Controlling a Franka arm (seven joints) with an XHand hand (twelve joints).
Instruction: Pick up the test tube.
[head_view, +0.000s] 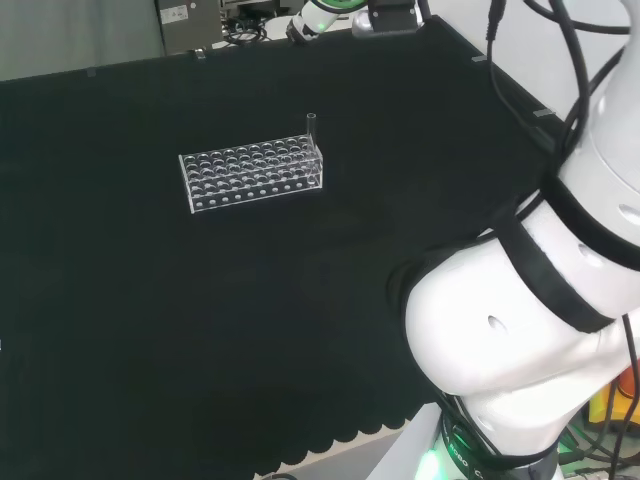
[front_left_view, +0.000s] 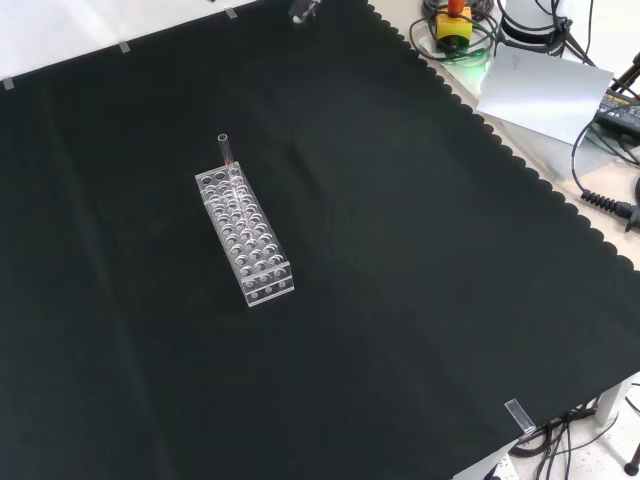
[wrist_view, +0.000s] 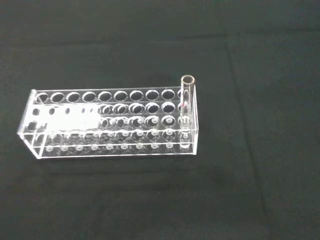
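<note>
Unlabelled test tube (wrist_view: 187, 107) stands upright in rack's (wrist_view: 110, 125) corner hole.

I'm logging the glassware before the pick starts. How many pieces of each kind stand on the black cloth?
Test tube: 1, upright in a corner hole of the rack
Clear rack: 1, its other holes look empty
Total: 2

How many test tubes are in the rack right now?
1. The tube stands upright in a corner hole of the rack, at its right end in the head view. The other holes look empty.
</note>
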